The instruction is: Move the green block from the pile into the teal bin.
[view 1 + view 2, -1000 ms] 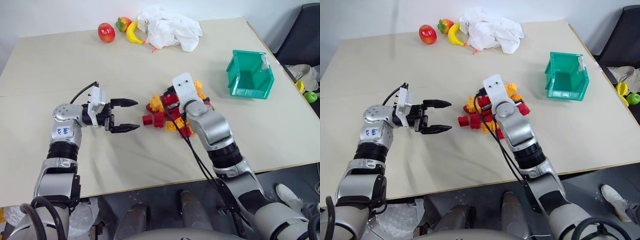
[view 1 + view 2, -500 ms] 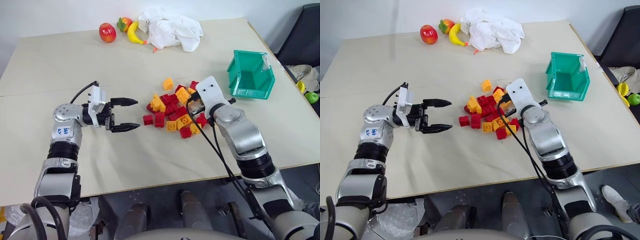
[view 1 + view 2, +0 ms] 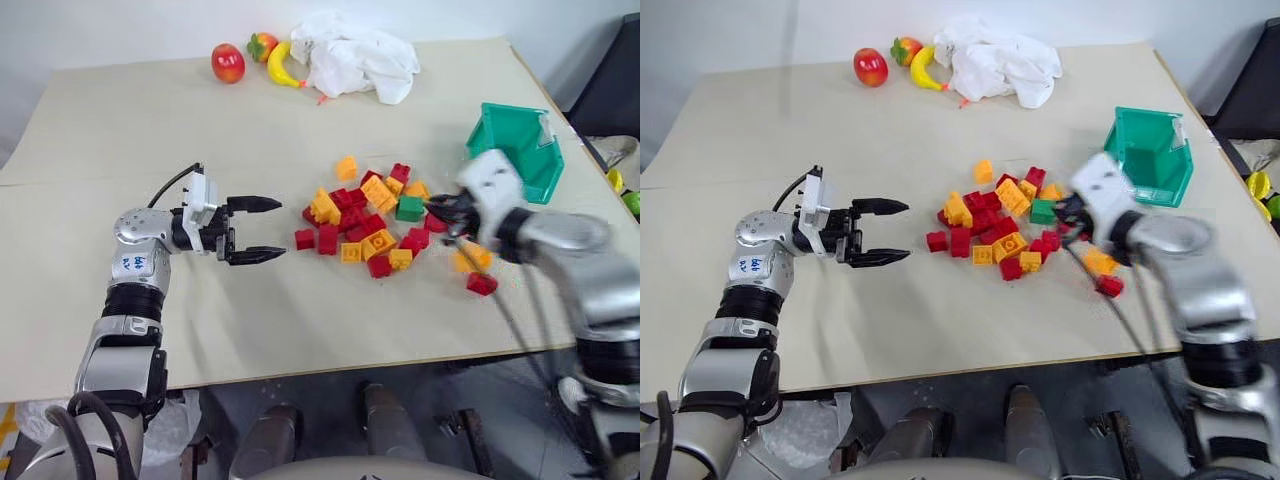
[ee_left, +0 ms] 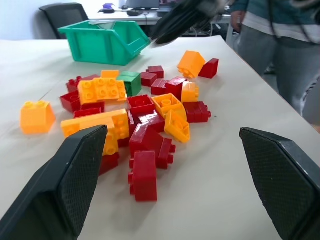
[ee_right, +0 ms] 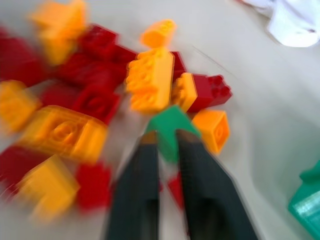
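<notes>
The pile (image 3: pixel 365 220) of red and orange-yellow bricks lies spread at mid-table. The green block (image 3: pixel 408 208) rests on its right side, a smooth face up, uncovered; it also appears in the right wrist view (image 5: pixel 169 126) just beyond my fingertips. My right gripper (image 3: pixel 443 211) hovers just right of the green block, pointing at it, its fingers a narrow gap apart and holding nothing. The teal bin (image 3: pixel 520 150) stands to the right, behind that hand. My left gripper (image 3: pixel 256 230) hangs wide open and level, left of the pile and apart from it.
An orange brick (image 3: pixel 470 258) and a red brick (image 3: pixel 481 284) lie apart from the pile at the right. An apple (image 3: pixel 228 63), a banana (image 3: pixel 280 68) and a white cloth (image 3: pixel 355 55) sit at the far edge. A person (image 4: pixel 280 45) stands beside the table.
My right arm has swung right and back out of the pile, uncovering the green block and knocking bricks rightward. Its fingers have parted slightly. The left arm has kept still.
</notes>
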